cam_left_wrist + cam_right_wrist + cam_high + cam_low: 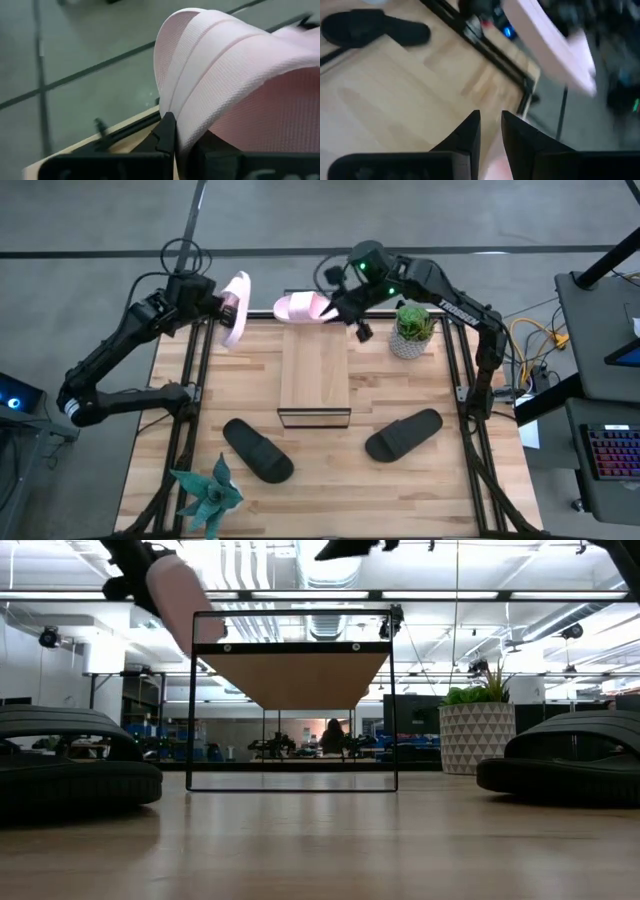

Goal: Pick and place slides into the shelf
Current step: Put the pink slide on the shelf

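Note:
My left gripper (222, 305) is shut on a pale pink slide (236, 308), held high over the table's far left corner; the low view shows that slide (180, 600) above the shelf's left post. My right gripper (338, 308) is up beyond the shelf's far end, shut on the second pink slide (298, 307). The shelf (314, 370) stands mid-table on its thin black legs (190, 710). Two black slides (258, 450) (404, 434) lie sole-down on the table in front of it. My left gripper pinches a pink textured band of the slide (187, 132) between its two fingers (166, 134); strap or sole edge, I cannot tell. The slide is lifted clear, standing on its edge beyond the fingers. My right gripper has its fingers (470, 132) nearly together with pale pink (495, 165) low between them. Which part of the slide it has is hidden. The slide juts out toward the table's left, clear of the shelf.
A white pot with a green plant (412, 330) stands at the far right, close under my right arm. A teal plant (210, 495) sits at the near left corner. Black frame rails (190, 410) run along the table's sides.

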Tool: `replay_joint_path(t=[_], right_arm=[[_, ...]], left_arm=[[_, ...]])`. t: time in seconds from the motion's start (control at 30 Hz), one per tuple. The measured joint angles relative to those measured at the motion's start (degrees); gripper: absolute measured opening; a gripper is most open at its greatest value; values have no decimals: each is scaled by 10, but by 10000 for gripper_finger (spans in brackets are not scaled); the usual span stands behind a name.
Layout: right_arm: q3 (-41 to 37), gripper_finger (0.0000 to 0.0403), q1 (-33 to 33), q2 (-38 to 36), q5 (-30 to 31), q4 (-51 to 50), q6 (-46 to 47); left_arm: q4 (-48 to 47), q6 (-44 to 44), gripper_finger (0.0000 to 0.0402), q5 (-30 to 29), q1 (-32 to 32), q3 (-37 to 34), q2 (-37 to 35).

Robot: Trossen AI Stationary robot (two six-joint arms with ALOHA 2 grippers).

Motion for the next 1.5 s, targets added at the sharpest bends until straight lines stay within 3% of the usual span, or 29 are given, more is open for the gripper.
replay_joint_path(t=[0.3, 0.43, 0.73, 1.0, 1.33, 1.5], right_arm=[[0, 69, 103, 0, 1, 53, -98], [0, 84, 134, 0, 32, 61, -133], [-2, 180, 151, 19, 108, 87, -176], [-3, 246, 152, 42, 122, 143, -177], [-3, 244, 146, 47, 181, 179, -189], [-3, 242, 137, 47, 182, 177, -206]], left_arm=[[18, -6, 0, 2, -33, 9, 49], [18, -5, 0, 3, -41, 18, 77], [58, 10, 0, 35, -84, 65, 120], [118, 17, 0, 34, -106, 108, 160], [134, 12, 0, 38, -126, 136, 207], [134, 15, 0, 40, -152, 164, 223]])
